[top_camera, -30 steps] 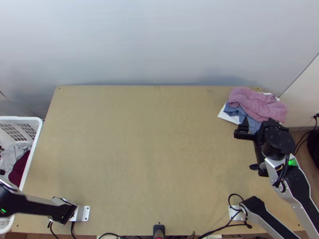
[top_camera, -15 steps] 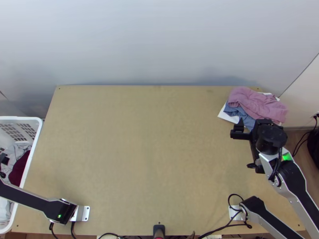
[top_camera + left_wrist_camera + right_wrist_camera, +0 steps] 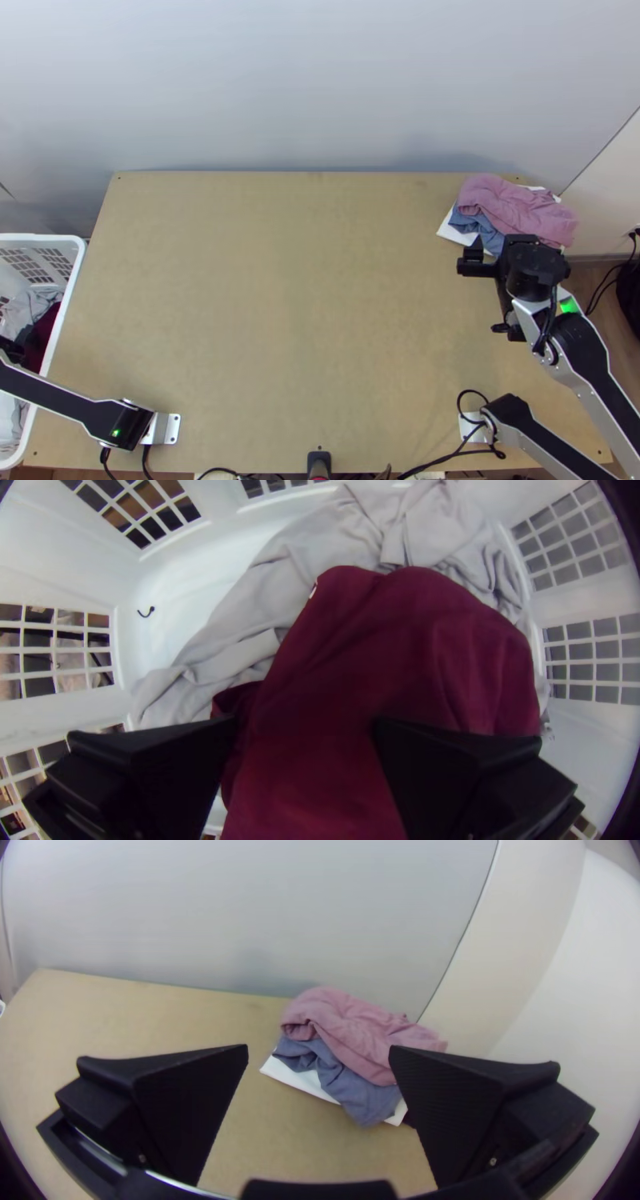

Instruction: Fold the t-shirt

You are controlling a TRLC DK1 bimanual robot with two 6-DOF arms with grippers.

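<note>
A bunched dark red cloth (image 3: 50,334) lies in the white basket at the left; in the left wrist view the dark red cloth (image 3: 400,653) rests on a grey cloth (image 3: 267,607). My left gripper (image 3: 11,347) is over the basket; in its wrist view the left gripper (image 3: 305,723) stands open, the red cloth below and between its fingers. Over the table's right side is my right gripper (image 3: 498,250), just nearer than the cloth pile; in its wrist view the right gripper (image 3: 319,1049) is open with nothing between its fingers. Whether the red cloth is a t-shirt, I cannot tell.
At the table's far right corner, a bunched pink cloth (image 3: 516,210) lies over a blue one (image 3: 478,226) and a white piece (image 3: 456,230). The basket (image 3: 72,300) stands beside the table (image 3: 280,280). Black cables (image 3: 448,458) run along the near edge.
The left arm has lowered over the basket, and its gripper has come over the clothes there. The right gripper has shifted slightly left and a little up the picture.
</note>
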